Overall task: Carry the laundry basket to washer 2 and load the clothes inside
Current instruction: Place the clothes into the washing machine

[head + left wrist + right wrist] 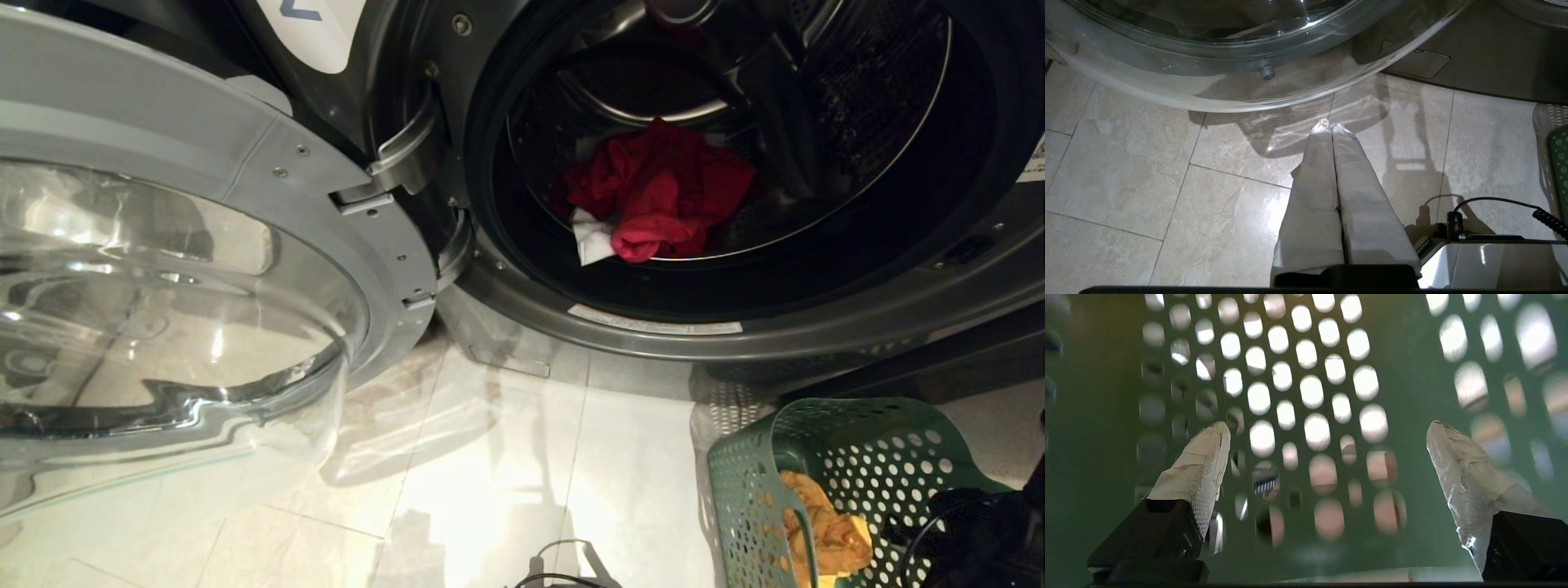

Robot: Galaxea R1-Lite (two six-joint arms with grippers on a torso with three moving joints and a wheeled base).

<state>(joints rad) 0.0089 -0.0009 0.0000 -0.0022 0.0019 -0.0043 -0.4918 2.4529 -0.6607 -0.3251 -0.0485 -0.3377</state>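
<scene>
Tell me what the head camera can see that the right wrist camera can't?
Only the head view shows washer 2 with its door open, red and white clothes in the drum, and a yellow-orange garment. Only the right wrist view shows the right gripper, open, facing a perforated wall. Both show the green laundry basket.

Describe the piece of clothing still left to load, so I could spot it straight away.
Start at the open washer with its dark drum, then drop to the green perforated laundry basket on the floor tiles below it. Inside, against the left wall, lies a crumpled yellow-orange garment. The red garment and white garment are already in the drum.
</scene>
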